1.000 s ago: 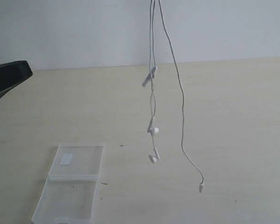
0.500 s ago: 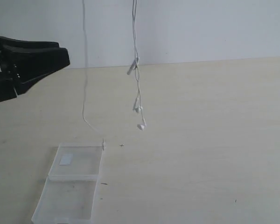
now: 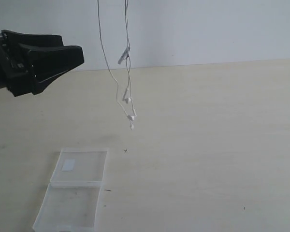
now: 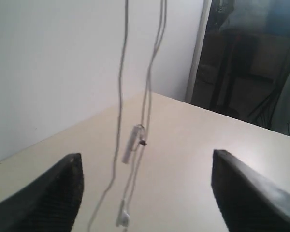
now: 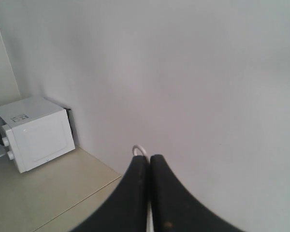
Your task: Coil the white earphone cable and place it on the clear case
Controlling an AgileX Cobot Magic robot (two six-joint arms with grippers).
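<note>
The white earphone cable [image 3: 127, 72] hangs in the air from above the exterior view, its inline remote [image 3: 123, 56], earbuds [image 3: 127, 100] and plug [image 3: 131, 126] dangling over the table. My right gripper [image 5: 149, 159] is shut on a small loop of the cable [image 5: 139, 150] and is out of the exterior view. To the left of the strands my left gripper [image 3: 77, 53] stands open. In the left wrist view the cable [image 4: 146, 101] and remote [image 4: 131, 149] hang ahead between its spread fingers [image 4: 58, 193]. The clear case [image 3: 75, 191] lies open on the table at lower left.
The pale wooden table [image 3: 208, 145] runs back to a white wall. In the right wrist view a white microwave-like box [image 5: 34, 133] stands on a counter by the wall. A dark doorway [image 4: 251, 63] shows in the left wrist view.
The hanging cable has been carried left and higher, and its plug end has swung up off the case. The left gripper has moved right, toward the strands.
</note>
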